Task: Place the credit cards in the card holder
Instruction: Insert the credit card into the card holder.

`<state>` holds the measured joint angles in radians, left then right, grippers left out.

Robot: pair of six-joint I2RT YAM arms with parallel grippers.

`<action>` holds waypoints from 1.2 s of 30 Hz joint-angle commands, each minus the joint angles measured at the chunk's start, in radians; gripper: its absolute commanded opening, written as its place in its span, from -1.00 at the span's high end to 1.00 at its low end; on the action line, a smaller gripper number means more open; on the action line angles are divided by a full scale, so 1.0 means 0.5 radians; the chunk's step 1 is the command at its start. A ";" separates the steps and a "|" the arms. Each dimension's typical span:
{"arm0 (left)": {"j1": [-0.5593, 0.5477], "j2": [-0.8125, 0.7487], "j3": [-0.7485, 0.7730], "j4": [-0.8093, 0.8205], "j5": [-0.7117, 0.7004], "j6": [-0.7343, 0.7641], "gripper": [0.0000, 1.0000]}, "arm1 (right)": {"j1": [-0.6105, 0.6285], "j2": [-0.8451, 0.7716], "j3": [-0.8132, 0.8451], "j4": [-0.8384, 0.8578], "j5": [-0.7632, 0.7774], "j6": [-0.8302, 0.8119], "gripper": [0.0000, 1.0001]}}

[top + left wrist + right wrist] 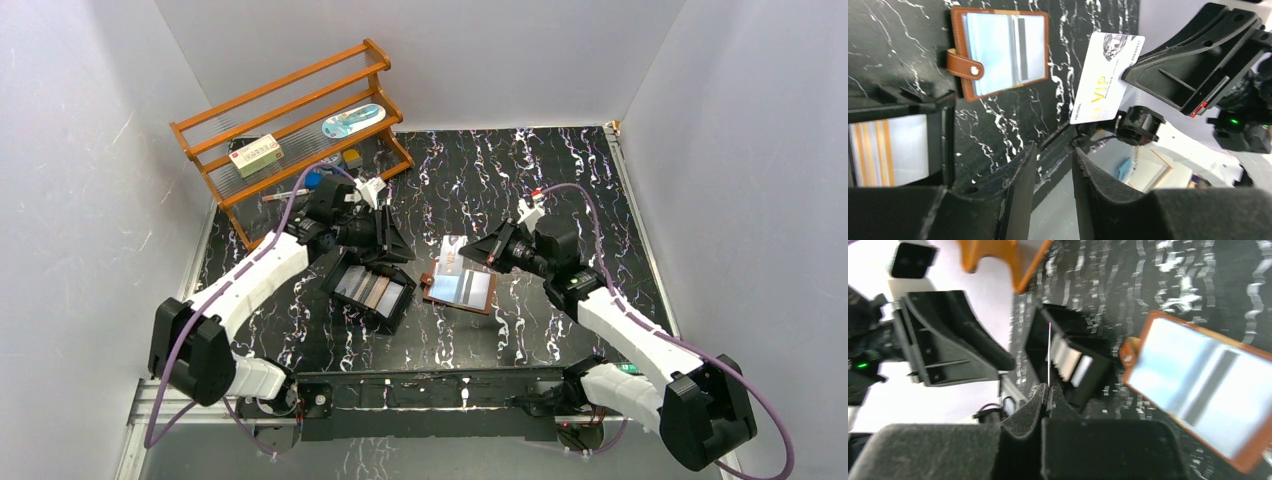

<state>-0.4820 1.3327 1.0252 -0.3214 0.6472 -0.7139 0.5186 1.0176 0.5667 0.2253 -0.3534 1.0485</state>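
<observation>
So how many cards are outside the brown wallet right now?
4: one white card pinched in the right gripper, three cards overlapping in the black tray. More may be hidden underneath.

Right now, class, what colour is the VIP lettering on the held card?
Gold; the card shows best in left wrist view.

Left tool [1054,151] slightly parted, right tool [1048,389] pinching a credit card [1107,75], arms angled inward

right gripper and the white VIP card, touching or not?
Touching. Right wrist view: the right gripper is pinched shut on the white VIP card, seen edge-on as a thin line rising between its fingers.
</observation>
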 commanded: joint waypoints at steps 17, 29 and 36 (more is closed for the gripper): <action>-0.268 0.927 0.679 -0.477 -0.582 0.524 0.33 | -0.271 0.228 -0.167 -0.212 0.144 -0.448 1.00; -0.326 1.148 0.701 -0.503 -0.596 0.561 0.49 | -0.294 0.432 -0.266 0.078 0.071 -0.472 1.00; -0.345 1.197 0.726 -0.514 -0.589 0.572 0.52 | -0.296 0.547 -0.252 0.179 -0.006 -0.459 1.00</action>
<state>-0.6460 1.9194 1.3563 -0.5373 0.3519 -0.4450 0.3752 1.2682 0.4316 0.2333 -0.3248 0.8326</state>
